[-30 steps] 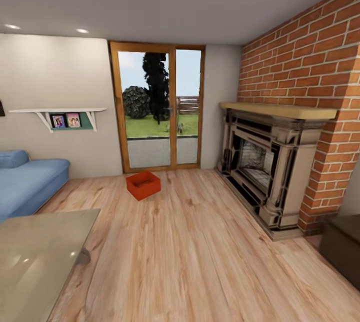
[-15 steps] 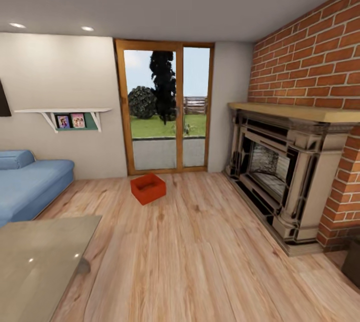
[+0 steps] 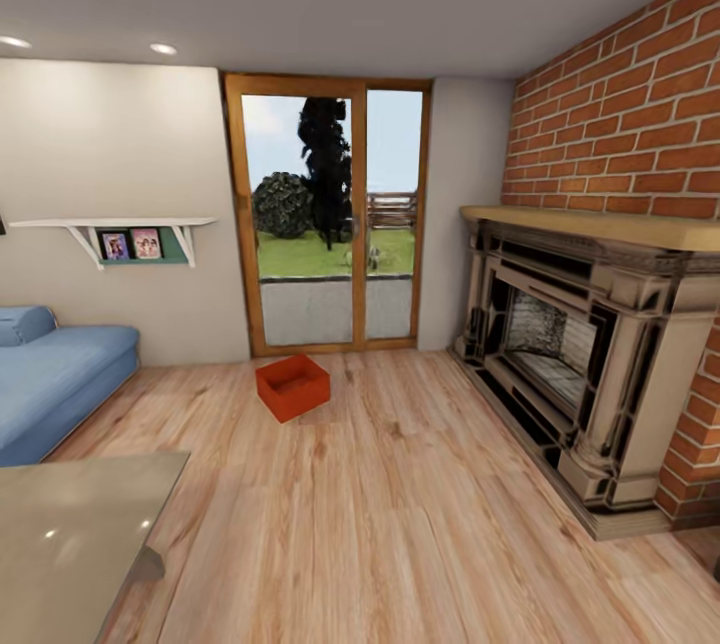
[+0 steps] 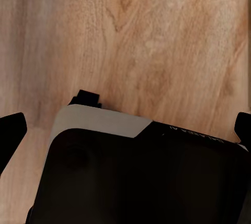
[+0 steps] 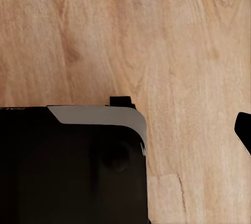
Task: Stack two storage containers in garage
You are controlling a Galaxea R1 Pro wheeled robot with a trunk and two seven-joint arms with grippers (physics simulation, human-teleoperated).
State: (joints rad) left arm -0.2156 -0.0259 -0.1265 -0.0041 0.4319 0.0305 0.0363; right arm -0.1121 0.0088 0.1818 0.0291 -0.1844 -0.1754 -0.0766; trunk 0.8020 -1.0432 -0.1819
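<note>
One orange-red storage container (image 3: 292,387) sits open-topped on the light wood-plank floor (image 3: 400,524) of the living room, a little in front of the glass patio door (image 3: 325,214), some way ahead of me. In the left wrist view my left gripper (image 4: 125,130) hangs over the planks, its dark fingertips (image 4: 11,130) far apart at both edges, nothing between them. My right gripper (image 5: 125,130) also hovers above bare planks; one fingertip (image 5: 243,129) shows at the far edge, the other is hidden behind my dark base.
A blue sofa (image 3: 55,374) stands at the left wall under a white shelf (image 3: 110,224). A glass-topped table (image 3: 60,534) is near left. The brick fireplace (image 3: 590,354) juts out along the right. Open floor leads straight to the container.
The whole head view has shifted: the camera has moved forward and turned slightly, so the fireplace and door look larger. The container itself has stayed where it was.
</note>
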